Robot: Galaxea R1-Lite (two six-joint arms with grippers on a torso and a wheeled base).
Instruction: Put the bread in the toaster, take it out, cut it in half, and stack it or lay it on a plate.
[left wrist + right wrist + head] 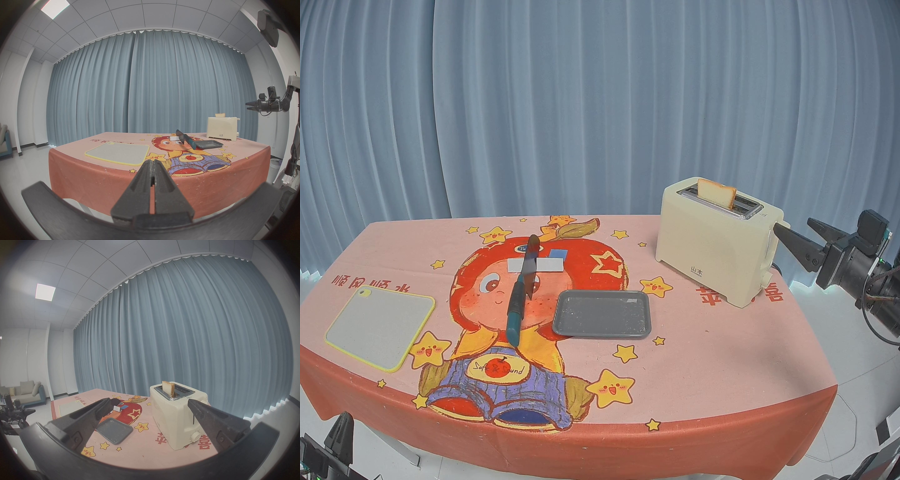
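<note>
Nearest you, the left gripper (152,175) hangs low in front of the table (706,375), below its front edge. Its two fingers are pressed together with barely a slit between them, and they hold nothing. In the head view the frame's bottom corner cuts most of it off.

On the cloth, the yellow-rimmed cutting board (380,325) lies bare near your left front corner. Farther in, at mid-table, the knife (519,294) points its teal handle toward you. Its blade is propped up on a white block (547,265), which it partly covers. A small blue piece (558,254) shows just behind the block, too small to identify. Just right of the knife lies the gray tray (602,314), with nothing on it but some pale specks.

Farther back on your right stands the toaster (715,250). The bread (716,192) stands upright in one slot, its top half showing and its lower part hidden inside.

The right gripper (794,224) hovers off the toaster's right end, fingers spread wide and holding nothing. One fingertip overlaps that end of the toaster in the head view, so you can't tell from there whether it touches.
</note>
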